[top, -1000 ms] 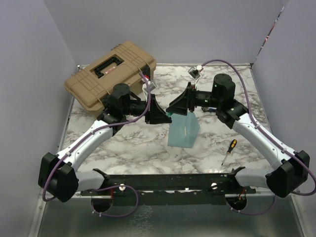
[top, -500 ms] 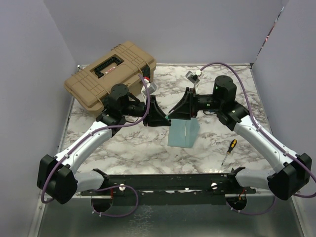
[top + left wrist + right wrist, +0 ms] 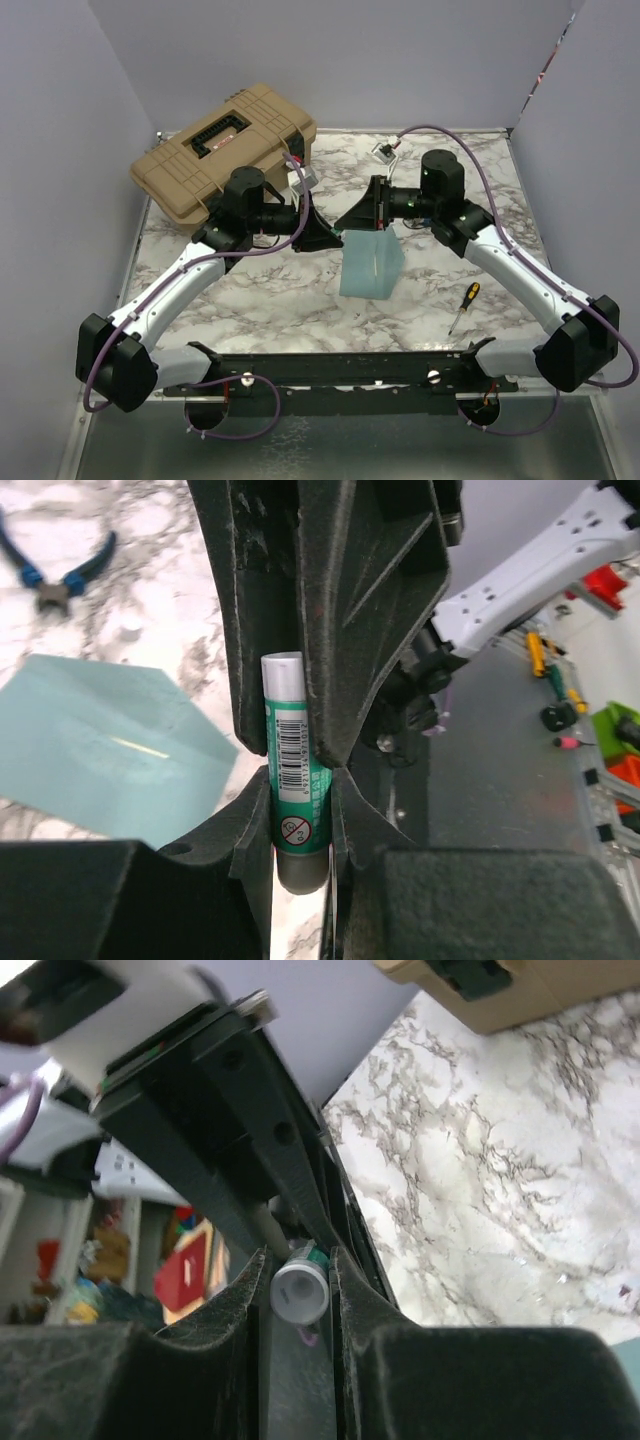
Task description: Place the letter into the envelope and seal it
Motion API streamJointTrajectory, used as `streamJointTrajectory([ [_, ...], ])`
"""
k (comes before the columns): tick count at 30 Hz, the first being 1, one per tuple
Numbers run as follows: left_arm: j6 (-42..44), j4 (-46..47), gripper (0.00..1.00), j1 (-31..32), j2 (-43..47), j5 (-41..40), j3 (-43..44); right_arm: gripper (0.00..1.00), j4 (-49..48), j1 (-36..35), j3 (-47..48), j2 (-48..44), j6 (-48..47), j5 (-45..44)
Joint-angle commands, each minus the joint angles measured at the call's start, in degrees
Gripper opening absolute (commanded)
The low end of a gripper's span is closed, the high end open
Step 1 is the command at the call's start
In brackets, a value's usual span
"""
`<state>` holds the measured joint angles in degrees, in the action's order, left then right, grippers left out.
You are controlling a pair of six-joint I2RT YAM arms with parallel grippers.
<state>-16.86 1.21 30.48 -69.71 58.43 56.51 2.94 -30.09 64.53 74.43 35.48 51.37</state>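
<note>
The green-and-white glue stick at the centre of the left wrist view bears a black barcode, print too small to read and a red crossed-circle sign below, while the red-and-white label on the tan plastic toolbox is illegible.

Left arm and right arm angle inward, converging above the far left corner of the envelope. Left gripper: jaws clamped on the glue stick. Right gripper: tip to tip with it, jaws closed against the stick's cap end.
</note>
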Motion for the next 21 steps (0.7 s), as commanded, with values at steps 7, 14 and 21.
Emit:
streamJointTrajectory([
  [7, 16.6, -11.0, 0.00, 0.7, -1.5, -8.3, 4.0, 0.09, 2.9, -0.1, 0.3, 1.5, 20.2, -16.0],
  [14, 16.1, -11.0, 0.00, 0.7, -1.3, -11.6, 4.3, 0.51, -0.2, 0.0, -2.9, 0.5, 16.5, -11.0],
  [21, 15.0, -11.0, 0.00, 0.7, -1.6, -11.7, 4.6, 0.52, -2.3, 0.0, -4.7, 0.5, 14.7, -8.1],
])
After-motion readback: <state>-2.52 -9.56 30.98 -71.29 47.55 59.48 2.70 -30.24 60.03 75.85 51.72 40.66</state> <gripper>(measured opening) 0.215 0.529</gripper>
